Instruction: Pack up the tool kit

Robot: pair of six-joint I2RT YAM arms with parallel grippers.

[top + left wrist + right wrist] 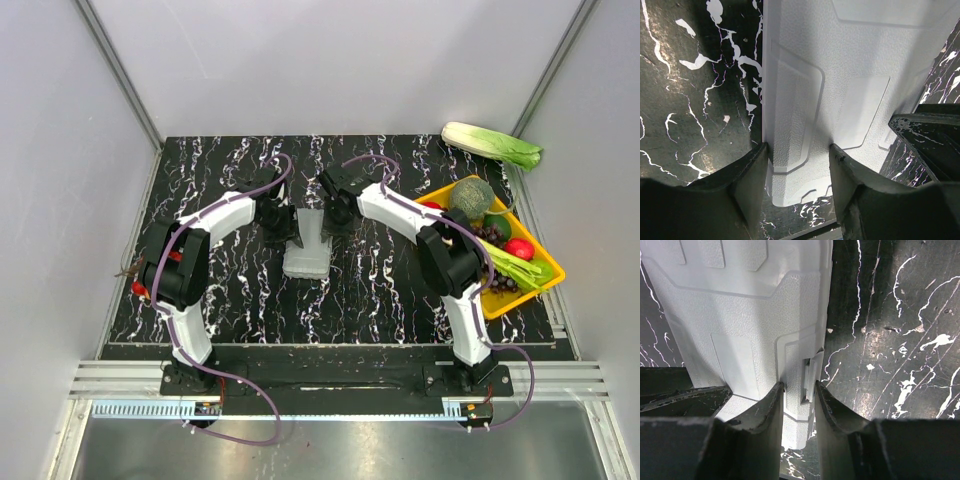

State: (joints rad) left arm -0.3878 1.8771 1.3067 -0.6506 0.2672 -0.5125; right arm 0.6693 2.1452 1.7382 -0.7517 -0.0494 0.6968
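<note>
Right gripper (799, 384): jaws narrow, pads against both sides of the latch (810, 375) edge of the grey case (307, 250); holding it, by the look. Left gripper (799, 146): jaws about half apart, astride the opposite edge; cannot tell whether both pads bear on it.

Position: case well apart from the yellow tray (530, 294). Right gripper is on the case's tray-facing edge, left gripper on the edge away from the tray. Overhead, the case's far half looks darker and raised: lid part-open or whole case tipped, cannot tell which. Contents not visible in any view.

Risks, as judged:
1. The pinch sits on a thin latch tab. If the tab flexes, the pads slip off and the case drops flat.
2. Uneven hold, one side firm and the other loose, would twist the case toward the tray or away from it.
3. Glossy table (400, 290): the resting edge may skate under a sideways push.
4. Shutting the lid now may close an unpacked case.
</note>
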